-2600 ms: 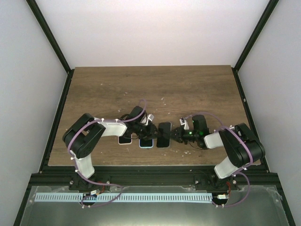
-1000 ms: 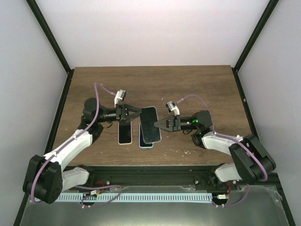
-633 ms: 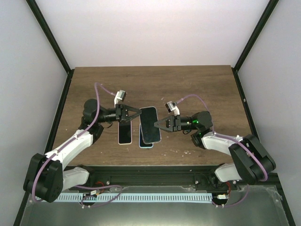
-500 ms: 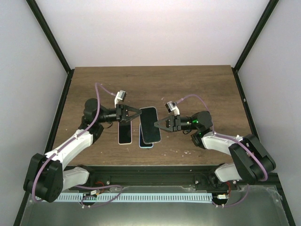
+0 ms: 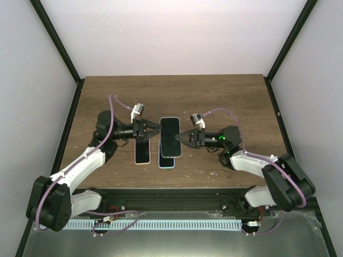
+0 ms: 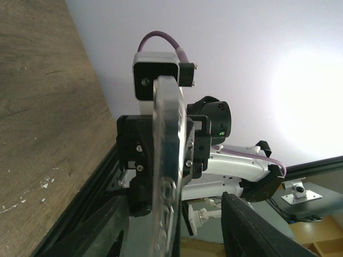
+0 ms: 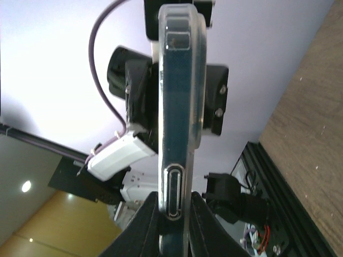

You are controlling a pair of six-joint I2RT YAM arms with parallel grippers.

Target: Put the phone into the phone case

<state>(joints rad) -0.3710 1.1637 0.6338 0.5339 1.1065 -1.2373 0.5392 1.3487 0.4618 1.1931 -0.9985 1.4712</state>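
Grey slotted strip [image 5: 161,225] and a black frame rail run along the bottom of the overhead view, with the arm bases bolted just above. Next up-frame, on the brown wood-grain table [image 5: 225,101], a white-rimmed handset [image 5: 142,156] lies flat at centre-left. Just right of it is a pale blue slab [image 5: 166,164], its upper half hidden under the phone [image 5: 171,136] held above it; handset or case, cannot tell. Phone at frame centre, off the surface, dark face up, between both arms. On its right side the right gripper [image 5: 185,137] has its fingers [image 7: 148,214] clamped on it. That wrist view shows the phone edge-on, long side toward the lens, with a translucent rim around it. On the other side the left gripper [image 5: 156,131] has its fingers [image 6: 102,231] spread and blurred, a gap either side of the phone's edge. Table beyond: wood grain, pale scuffs. White walls [image 5: 171,37], black corner posts [image 5: 56,40].
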